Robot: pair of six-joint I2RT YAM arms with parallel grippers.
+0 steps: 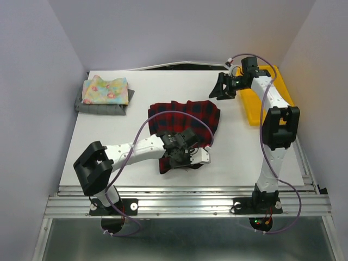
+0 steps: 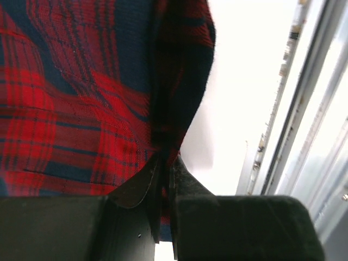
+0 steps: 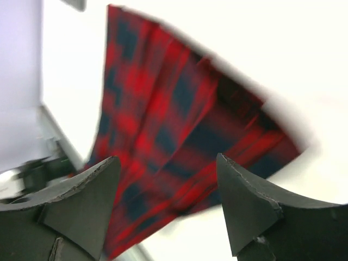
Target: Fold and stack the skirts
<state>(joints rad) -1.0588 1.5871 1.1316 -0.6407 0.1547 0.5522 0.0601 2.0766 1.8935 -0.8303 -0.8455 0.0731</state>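
Floral skirt (image 1: 106, 89) lies folded on grey skirt (image 1: 98, 109). Plaid skirt (image 1: 185, 117) not yet folded or stacked. Left jaws are clamped on its edge; right jaws are wide open and empty.

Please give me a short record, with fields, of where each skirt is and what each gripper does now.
centre of table: red-and-dark plaid cloth skirt, not yet on the stack
far left corner: pastel floral cloth skirt, folded, lying on the grey cloth skirt
left gripper: shut on the plaid skirt's edge
right gripper: open, holding nothing, near the yellow plastic tray
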